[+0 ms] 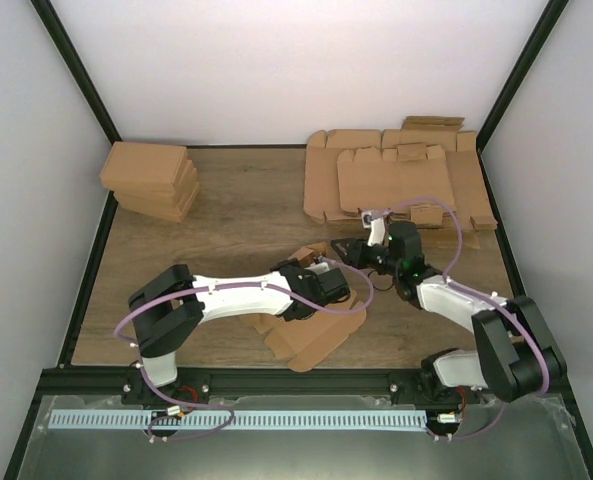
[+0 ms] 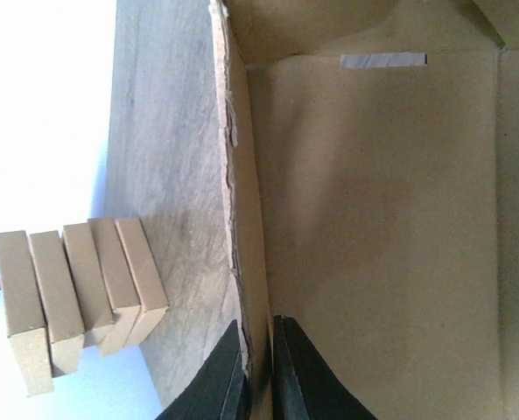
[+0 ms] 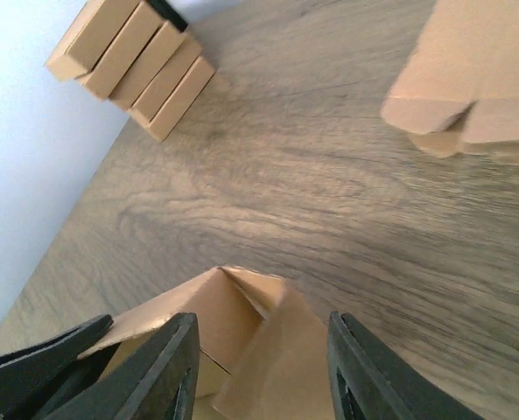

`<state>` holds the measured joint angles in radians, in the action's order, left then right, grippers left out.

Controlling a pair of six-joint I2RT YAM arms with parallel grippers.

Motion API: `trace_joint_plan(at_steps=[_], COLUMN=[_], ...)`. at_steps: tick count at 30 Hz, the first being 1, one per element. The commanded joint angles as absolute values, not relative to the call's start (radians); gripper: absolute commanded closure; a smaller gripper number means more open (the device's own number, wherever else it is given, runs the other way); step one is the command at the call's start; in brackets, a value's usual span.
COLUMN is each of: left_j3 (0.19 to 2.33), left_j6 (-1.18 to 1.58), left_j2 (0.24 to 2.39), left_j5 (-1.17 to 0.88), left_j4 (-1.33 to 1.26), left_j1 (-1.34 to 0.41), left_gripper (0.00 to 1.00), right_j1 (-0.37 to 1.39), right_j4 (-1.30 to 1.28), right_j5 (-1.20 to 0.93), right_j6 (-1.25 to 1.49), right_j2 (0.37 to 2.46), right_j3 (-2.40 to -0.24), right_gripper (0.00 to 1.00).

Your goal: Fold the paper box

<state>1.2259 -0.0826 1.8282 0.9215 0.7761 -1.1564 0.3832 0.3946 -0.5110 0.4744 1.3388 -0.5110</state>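
L gripper (image 2: 257, 372) pinched narrow on paper box (image 2: 382, 227) wall edge, bottom centre. R gripper (image 3: 263, 322) fingers apart astride box corner, grip unclear.

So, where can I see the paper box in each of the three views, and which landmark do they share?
Top external: the paper box lies low, at centre.
Left wrist: it fills the right half.
Right wrist: it is at the bottom centre.
Shared landmark: the stack of small boxes, at the left in all three.
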Motion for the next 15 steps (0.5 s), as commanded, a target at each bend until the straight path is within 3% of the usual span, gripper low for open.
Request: trace_joint_plan(at_steps=[1,15], left_j3=[1.253,1.272], left_j6=[-0.089,-0.081], left_j2=[1.849,1.857], left_j5=[1.004,1.009], left_j4=[0.8,0.807], left_j1=[-1.171,-1.172], left_gripper=[0.9,0.9], right_j1=[0.348,0.437], right_j4=[0.334,-0.301], right_j5=[-0.471,-0.433], right_j6=[0.512,0.825], right_j2=[1.238,1.03], right_j3=[-0.462,-0.399], right_gripper=[0.56,0.51])
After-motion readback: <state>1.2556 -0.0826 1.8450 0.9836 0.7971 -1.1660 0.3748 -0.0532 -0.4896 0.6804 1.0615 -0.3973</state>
